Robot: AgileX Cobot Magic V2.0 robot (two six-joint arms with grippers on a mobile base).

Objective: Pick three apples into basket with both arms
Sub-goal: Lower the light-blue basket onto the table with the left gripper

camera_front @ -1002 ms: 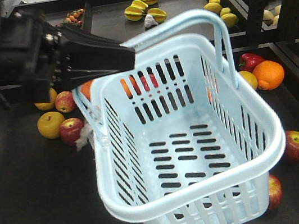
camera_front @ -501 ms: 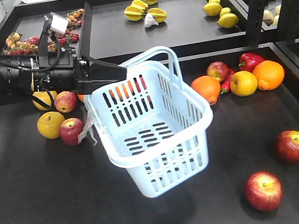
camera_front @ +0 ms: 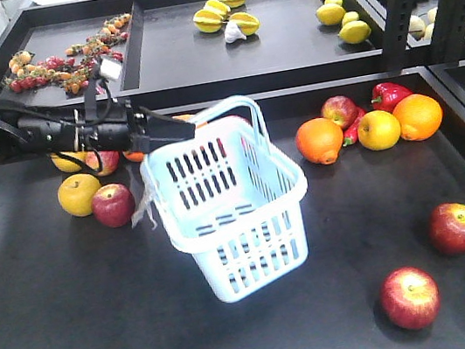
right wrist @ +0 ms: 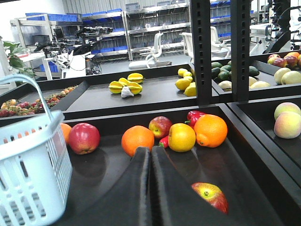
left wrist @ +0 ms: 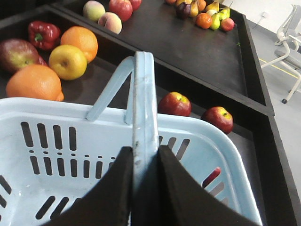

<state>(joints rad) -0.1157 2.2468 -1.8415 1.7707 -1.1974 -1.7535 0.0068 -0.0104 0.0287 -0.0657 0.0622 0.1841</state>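
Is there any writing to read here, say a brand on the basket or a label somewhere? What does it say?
No readable text in any view.
The basket shows no brand or label.
The small pale part on the left arm: too small to tell.
The blue bins far behind: too blurred.
The apples show no stickers.

Bright, even overhead light, soft faint shadows on the matte table [camera_front: 82,340]; wrist views' far backgrounds slightly soft

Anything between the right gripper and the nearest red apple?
Nothing visible. The apple lies on the bare tray just right of the right gripper, whose fingers are shut; the basket hangs well off to its left.
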